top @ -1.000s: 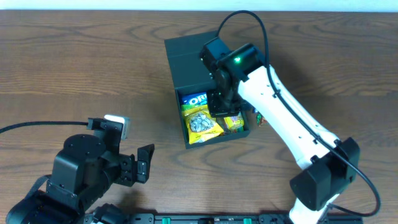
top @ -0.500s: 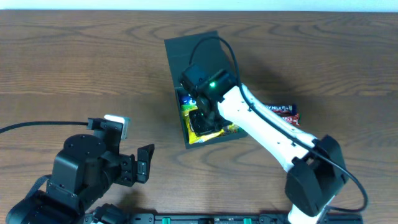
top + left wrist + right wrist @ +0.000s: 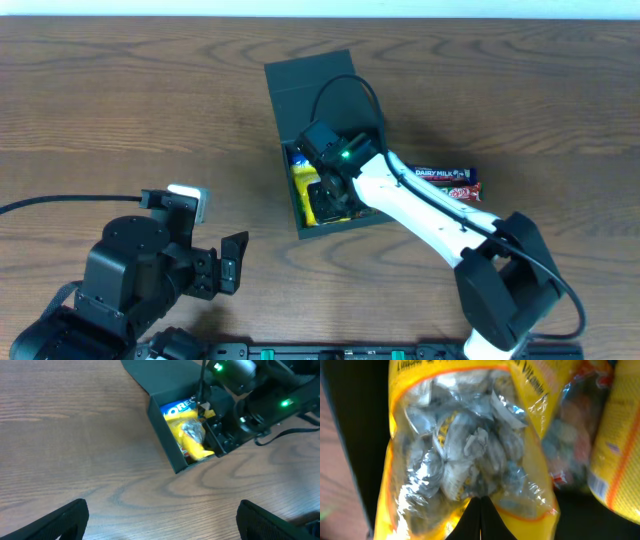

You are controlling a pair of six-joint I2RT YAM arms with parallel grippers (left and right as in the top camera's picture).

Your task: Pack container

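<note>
The dark teal-black container lies open at the table's middle, flap lid folded back. It also shows in the left wrist view. Inside are a yellow clear-window snack packet and a blue Oreo packet. My right gripper reaches down into the box. In the right wrist view its fingers are shut together, tips against the yellow packet, with nothing seen between them. My left gripper is open and empty over bare wood, near and to the left of the box.
A Dairy Milk chocolate bar lies on the table just right of the box, partly under my right arm. A second yellow packet and a red-printed one lie beside the first in the box.
My right arm has swung left across the box and down into it, onto the yellow packet. This uncovered the chocolate bar at the right. The left arm has not moved.
</note>
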